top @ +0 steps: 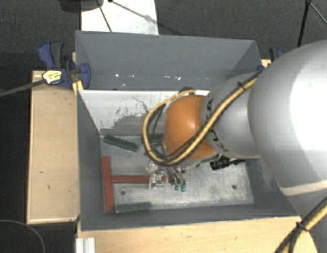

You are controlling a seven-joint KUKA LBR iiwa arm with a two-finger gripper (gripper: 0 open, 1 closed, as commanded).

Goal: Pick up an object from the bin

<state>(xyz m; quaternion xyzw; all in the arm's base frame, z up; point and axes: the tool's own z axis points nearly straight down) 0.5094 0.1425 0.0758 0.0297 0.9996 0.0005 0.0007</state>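
Note:
My gripper (166, 179) hangs low over the middle of the bin floor, mostly covered by the orange dome on the wrist. It stands at the right end of a thin red bar (129, 179) that lies flat and runs left to a longer red bar (106, 183) set crosswise along the left wall. Whether the gripper touches the thin red bar I cannot tell. A dark green bar (133, 207) lies flat near the front wall, just below the red pieces.
Another dark green bar (121, 143) lies slanted at the back left of the floor. The big silver arm with its cables covers the bin's right side. Bare floor shows at the front right.

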